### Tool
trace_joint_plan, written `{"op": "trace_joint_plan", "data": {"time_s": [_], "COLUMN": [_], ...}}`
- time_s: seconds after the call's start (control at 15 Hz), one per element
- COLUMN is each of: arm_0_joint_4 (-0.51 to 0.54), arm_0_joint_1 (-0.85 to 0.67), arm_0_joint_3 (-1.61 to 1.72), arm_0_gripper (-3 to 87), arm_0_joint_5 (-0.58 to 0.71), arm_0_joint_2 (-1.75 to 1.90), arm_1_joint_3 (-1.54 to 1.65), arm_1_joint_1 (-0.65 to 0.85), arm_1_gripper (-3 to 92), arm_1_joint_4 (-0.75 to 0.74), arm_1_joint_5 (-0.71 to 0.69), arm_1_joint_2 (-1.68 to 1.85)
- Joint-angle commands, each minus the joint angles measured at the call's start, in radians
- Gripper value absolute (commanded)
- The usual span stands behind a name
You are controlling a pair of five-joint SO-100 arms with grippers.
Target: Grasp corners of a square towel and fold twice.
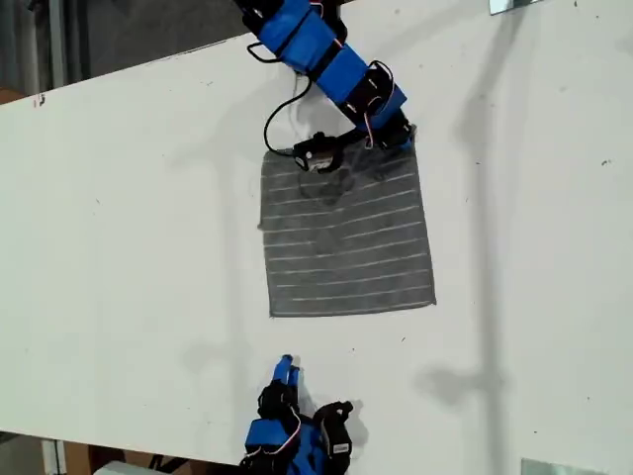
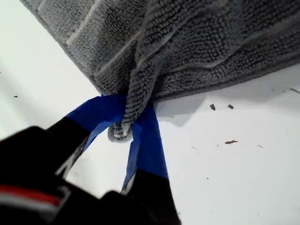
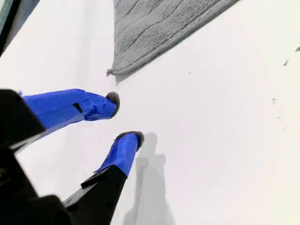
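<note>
Blue-taped, my second gripper hangs over bare white table at the exterior view's bottom edge, its jaws apart and empty. Beyond it lies the grey striped towel; my first gripper pinches its far corner.

The arm hides the towel's far edge; the other arm runs off the exterior view's bottom.

Robot lab bench, bare white table, blue arm with loose wiring
</note>
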Motion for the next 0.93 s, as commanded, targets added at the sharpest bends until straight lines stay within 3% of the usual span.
{"op": "trace_joint_plan", "data": {"time_s": [0.0, 0.07, 0.13, 0.27, 0.33, 0.53, 0.6, 0.87], "arm_0_joint_4": [-0.107, -0.209, -0.241, -0.12, -0.133, -0.275, -0.281, -0.264], "arm_0_joint_1": [0.256, 0.325, 0.364, 0.399, 0.426, 0.578, 0.627, 0.732], "arm_0_joint_3": [-0.035, -0.103, -0.29, -0.853, -1.005, -1.135, -1.215, -1.462], "arm_0_gripper": [12.0, 11.6, 11.7, 14.1, 14.8, 20.0, 23.9, 24.8], "arm_0_joint_5": [-0.152, -0.179, -0.184, -0.092, -0.06, -0.17, -0.193, -0.259], "arm_0_joint_2": [-0.051, -0.222, -0.563, -1.285, -1.473, -1.756, -1.861, -2.115], "arm_1_joint_3": [-0.103, -0.138, -0.161, -0.184, -0.19, -0.193, -0.193, -0.195], "arm_1_joint_1": [0.037, 0.054, 0.064, 0.074, 0.071, 0.054, 0.052, 0.057], "arm_1_gripper": [-0.2, -0.2, -0.2, -0.2, -0.2, -0.2, -0.2, -0.2], "arm_1_joint_4": [0.048, 0.067, 0.074, 0.086, 0.089, 0.087, 0.081, 0.066], "arm_1_joint_5": [-0.067, -0.087, -0.103, -0.109, -0.109, -0.1, -0.098, -0.098], "arm_1_joint_2": [-0.058, -0.087, -0.112, -0.137, -0.137, -0.163, -0.175, -0.198]}}
